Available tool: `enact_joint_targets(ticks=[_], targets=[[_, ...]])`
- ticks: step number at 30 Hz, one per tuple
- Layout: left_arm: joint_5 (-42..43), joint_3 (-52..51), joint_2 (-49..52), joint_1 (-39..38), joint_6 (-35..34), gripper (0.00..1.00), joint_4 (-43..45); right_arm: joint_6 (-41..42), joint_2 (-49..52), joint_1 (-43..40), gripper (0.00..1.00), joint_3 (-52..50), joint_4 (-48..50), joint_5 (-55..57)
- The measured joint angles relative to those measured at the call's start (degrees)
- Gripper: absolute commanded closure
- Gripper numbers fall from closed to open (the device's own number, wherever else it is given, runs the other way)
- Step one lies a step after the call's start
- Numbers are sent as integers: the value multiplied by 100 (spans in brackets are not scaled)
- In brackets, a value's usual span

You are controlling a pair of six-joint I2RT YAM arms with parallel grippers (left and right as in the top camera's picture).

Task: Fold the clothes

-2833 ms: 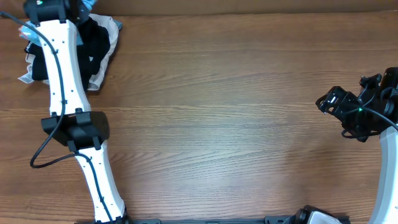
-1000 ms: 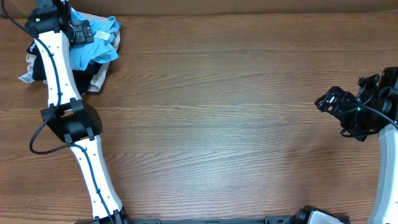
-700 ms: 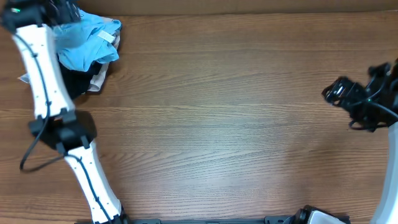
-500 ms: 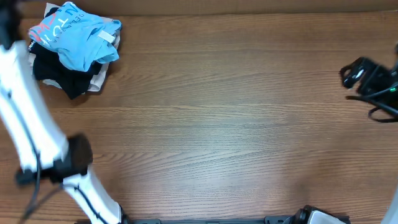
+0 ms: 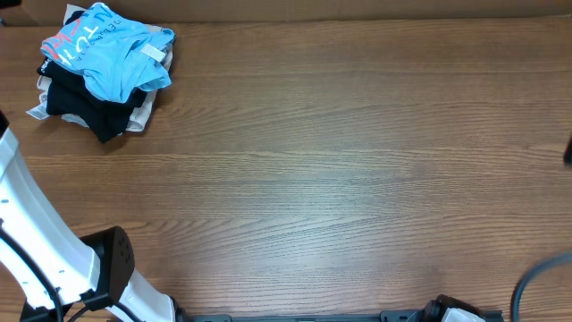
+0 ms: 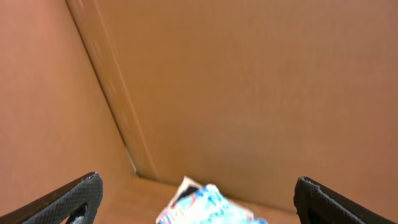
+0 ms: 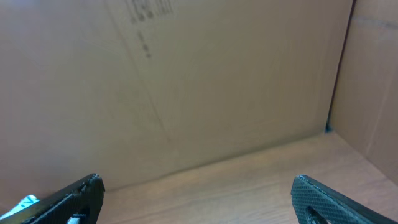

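Sky-blue fabric tops the small heap: the T-shirt (image 5: 105,52) lies crumpled on the black garment (image 5: 82,105), its white and red lettering turned up. The black garment sits bunched on the wooden counter (image 5: 340,179), right beside the cardboard wall (image 5: 357,7). A beige cloth (image 5: 141,114) pokes out from beneath its edges.

The white left arm (image 5: 40,241) stands well apart from the black garment, on the side away from the wall. From the left wrist camera, the left end effector (image 6: 196,190) has its jaws far apart and holds nothing. It is raised off the counter, with the T-shirt low between the jaws and farther off.

The right end effector (image 7: 196,190) is equally wide open and empty, and faces bare cardboard well apart from the black garment.
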Motion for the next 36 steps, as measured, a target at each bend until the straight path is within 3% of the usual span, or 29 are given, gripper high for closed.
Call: enact_joint_targets(ticks=[14,18,24,36], targets=[[17,-11,37,0,-2,0,-2385,-11,63,0,0,-50,-1519,415],[17,-11,37,0,-2,0,-2898,-13,-2,2,0,-229,-1351,509],[17,-11,37,0,-2,0,-2916,-11,-817,380,0,-1991,330,581],[22,-11,37,0,-2,0,-2916,-9,-3226,1705,0,-7997,5222,566]])
